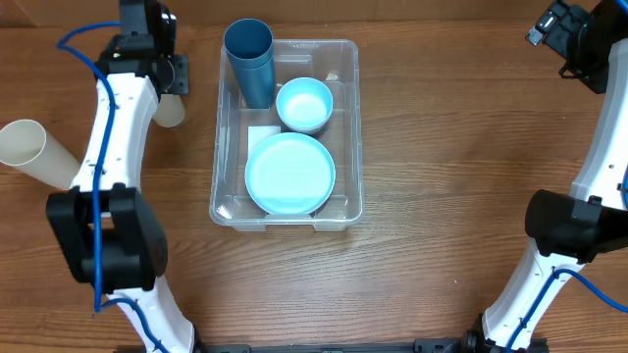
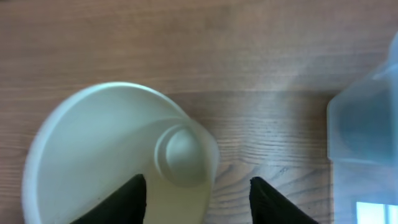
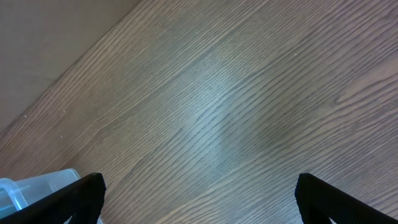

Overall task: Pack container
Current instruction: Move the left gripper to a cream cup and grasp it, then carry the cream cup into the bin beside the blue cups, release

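Currently, container (image 1: 226, 157): centre of the overhead frame, holding plate (image 1: 289, 174), bowl (image 1: 304, 104) and blue cup (image 1: 250, 61).
Cream cup (image 2: 112, 149): standing upright, upper left.
Left gripper (image 2: 199, 202): fingers apart astride the cream cup's rim.
Right gripper (image 3: 199, 199): spread wide, upper right.

Blurred container (image 2: 364, 124) — cut off rightward

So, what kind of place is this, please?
Probably a robot test bench, not a home: the left arm and right arm stand at a wooden table, with a clear plastic container holding a light blue plate, bowl and dark blue cup.
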You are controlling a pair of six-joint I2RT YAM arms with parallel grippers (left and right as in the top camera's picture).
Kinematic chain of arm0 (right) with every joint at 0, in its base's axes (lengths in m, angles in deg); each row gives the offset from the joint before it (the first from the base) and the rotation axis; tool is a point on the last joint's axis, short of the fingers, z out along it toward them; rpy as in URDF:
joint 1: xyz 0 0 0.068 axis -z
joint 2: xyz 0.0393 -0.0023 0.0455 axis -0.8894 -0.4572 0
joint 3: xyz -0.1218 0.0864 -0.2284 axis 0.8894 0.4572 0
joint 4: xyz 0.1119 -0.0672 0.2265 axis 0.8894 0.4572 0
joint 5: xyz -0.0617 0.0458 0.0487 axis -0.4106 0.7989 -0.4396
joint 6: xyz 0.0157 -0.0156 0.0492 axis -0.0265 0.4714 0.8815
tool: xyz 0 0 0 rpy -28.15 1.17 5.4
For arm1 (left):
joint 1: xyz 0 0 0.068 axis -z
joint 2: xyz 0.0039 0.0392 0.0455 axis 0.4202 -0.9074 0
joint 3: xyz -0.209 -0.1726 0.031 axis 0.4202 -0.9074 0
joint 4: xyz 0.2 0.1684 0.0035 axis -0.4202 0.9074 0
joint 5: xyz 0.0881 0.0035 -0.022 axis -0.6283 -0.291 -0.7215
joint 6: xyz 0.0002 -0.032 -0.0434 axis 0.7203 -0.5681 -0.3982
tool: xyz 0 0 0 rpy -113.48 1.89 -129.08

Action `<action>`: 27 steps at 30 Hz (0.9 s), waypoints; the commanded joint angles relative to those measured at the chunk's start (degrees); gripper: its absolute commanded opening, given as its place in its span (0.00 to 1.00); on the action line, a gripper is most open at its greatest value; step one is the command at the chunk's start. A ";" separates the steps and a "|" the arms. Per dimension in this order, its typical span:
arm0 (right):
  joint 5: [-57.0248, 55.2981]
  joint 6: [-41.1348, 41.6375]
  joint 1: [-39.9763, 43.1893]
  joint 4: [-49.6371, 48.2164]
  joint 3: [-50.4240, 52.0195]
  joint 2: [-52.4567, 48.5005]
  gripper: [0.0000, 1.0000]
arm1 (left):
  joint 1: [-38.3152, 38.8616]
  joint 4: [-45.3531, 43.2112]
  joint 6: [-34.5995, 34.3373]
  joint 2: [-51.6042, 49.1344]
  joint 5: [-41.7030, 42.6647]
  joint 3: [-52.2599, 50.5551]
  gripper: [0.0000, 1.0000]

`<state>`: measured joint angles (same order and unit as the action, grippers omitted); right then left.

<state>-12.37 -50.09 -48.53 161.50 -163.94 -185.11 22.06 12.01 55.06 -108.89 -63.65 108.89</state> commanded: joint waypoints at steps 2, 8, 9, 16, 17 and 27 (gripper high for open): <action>-0.09 0.26 0.28 -0.31 -0.22 -0.09 1.00 | -0.24 -0.07 1.55 -0.85 1.53 0.35 0.09; -0.09 0.26 0.28 -0.31 -0.22 -0.09 1.00 | -0.07 2.54 -2.27 0.96 0.72 0.39 0.04; -0.09 0.26 0.28 -0.31 -0.22 -0.09 1.00 | 0.11 3.43 -2.99 2.49 0.70 0.39 0.04; -0.09 0.26 0.28 -0.31 -0.22 -0.09 1.00 | 3.98 7.98 -6.80 20.15 -2.21 0.48 0.04; -0.09 0.26 0.28 -0.31 -0.22 -0.09 1.00 | 4.96 8.66 -6.82 23.43 -2.14 0.48 0.04; -0.09 0.26 0.28 -0.31 -0.22 -0.09 1.00 | 23.34 15.41 -6.38 33.09 0.09 0.46 0.04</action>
<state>-12.37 -50.09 -48.53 161.52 -163.94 -185.11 40.86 25.82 48.64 -72.50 -64.13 109.32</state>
